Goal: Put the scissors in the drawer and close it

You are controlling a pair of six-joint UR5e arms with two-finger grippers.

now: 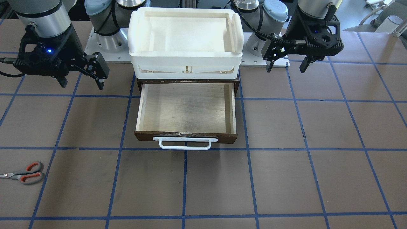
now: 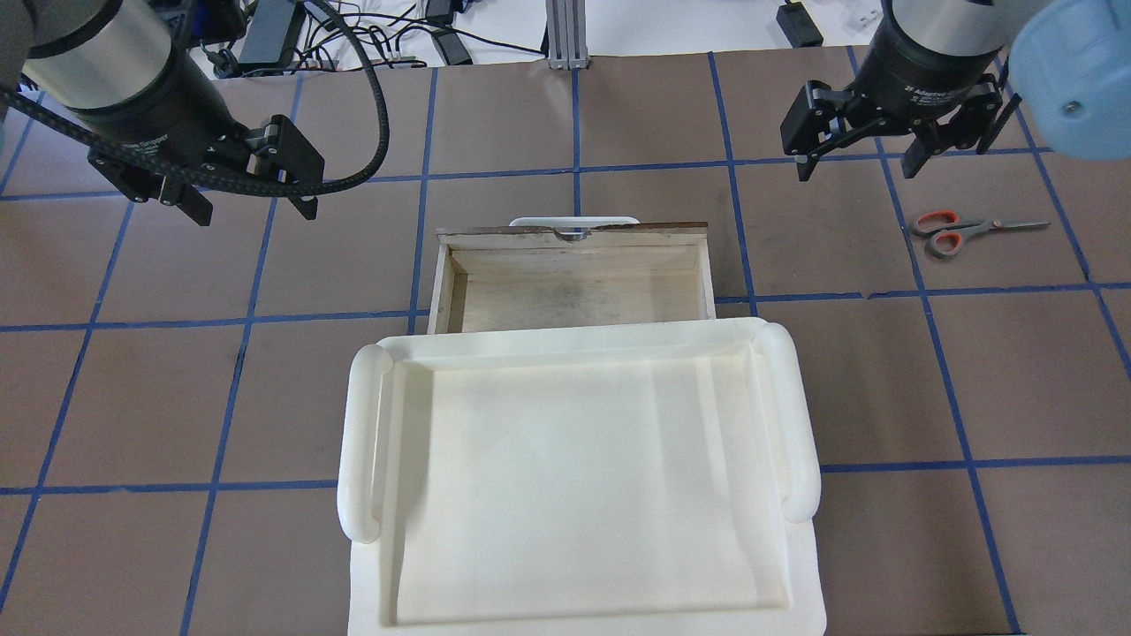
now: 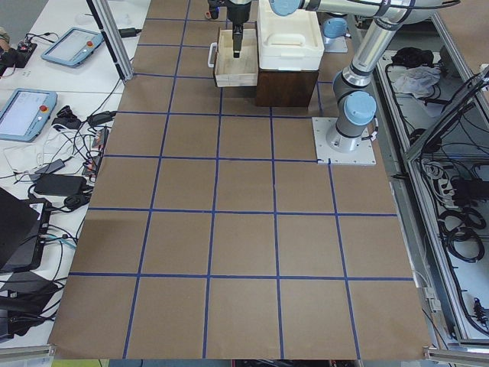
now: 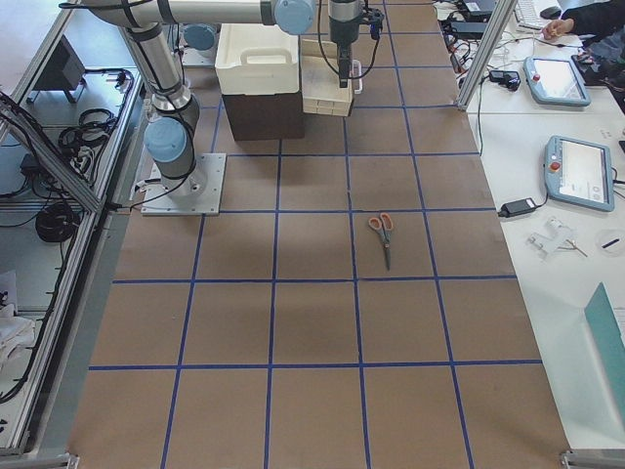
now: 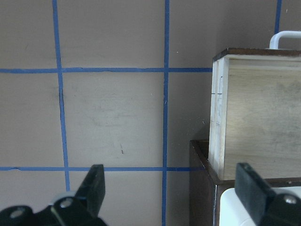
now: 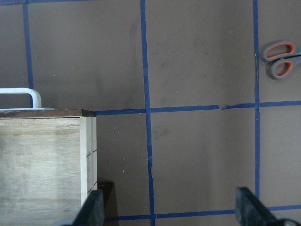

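A: Overhead view: drawer (image 2: 574, 296) pulled open, bare plywood floor showing; white tray (image 2: 362, 442) above it.
B: Scissors (image 2: 959, 231)?
A: On table (image 2: 618, 115), outside drawer, near right gripper (image 2: 859, 170). Left gripper (image 2: 254, 210), right gripper: both jaws spread.

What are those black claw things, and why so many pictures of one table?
They are grippers: two-finger pincers that a robot grabs with. The left gripper and the right gripper are open and hold nothing. Each picture comes from another camera: one behind the robot, one facing it, one at each table end, one on each wrist. On the brown table with blue lines lie small scissors with grey-and-orange handles. In the middle, a wooden drawer with a white handle stands open and empty, below a big white plastic tray.
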